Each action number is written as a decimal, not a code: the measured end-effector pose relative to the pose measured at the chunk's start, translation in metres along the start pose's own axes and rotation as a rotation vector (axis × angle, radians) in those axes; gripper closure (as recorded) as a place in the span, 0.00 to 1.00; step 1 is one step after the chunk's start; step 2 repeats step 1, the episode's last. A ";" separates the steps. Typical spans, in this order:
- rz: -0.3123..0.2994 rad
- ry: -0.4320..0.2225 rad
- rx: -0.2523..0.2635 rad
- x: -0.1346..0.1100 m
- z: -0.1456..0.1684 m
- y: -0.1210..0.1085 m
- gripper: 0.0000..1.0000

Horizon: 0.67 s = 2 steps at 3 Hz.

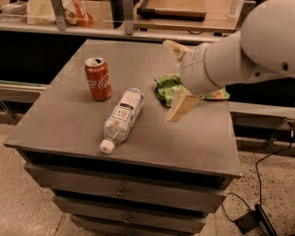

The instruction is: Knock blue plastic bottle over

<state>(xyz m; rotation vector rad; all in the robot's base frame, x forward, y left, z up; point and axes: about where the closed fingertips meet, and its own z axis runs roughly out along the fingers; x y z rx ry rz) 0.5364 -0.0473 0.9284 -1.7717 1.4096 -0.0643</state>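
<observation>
The blue plastic bottle (122, 116) is clear with a white cap and a white-and-dark label. It lies on its side on the grey cabinet top (69, 124), cap pointing toward the front edge. My gripper (178, 77) hangs above the top, to the right of the bottle and apart from it. Its two tan fingers (182, 107) are spread wide and hold nothing.
An upright red Coca-Cola can (98, 78) stands just left of the bottle's base. A green snack bag (167, 87) lies behind my gripper, partly hidden by it. A counter with bagged items (73, 14) runs along the back. Cables (258, 212) lie on the floor at the right.
</observation>
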 end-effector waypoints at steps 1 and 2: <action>0.030 0.004 0.086 0.002 -0.004 -0.020 0.00; 0.030 0.004 0.086 0.002 -0.004 -0.020 0.00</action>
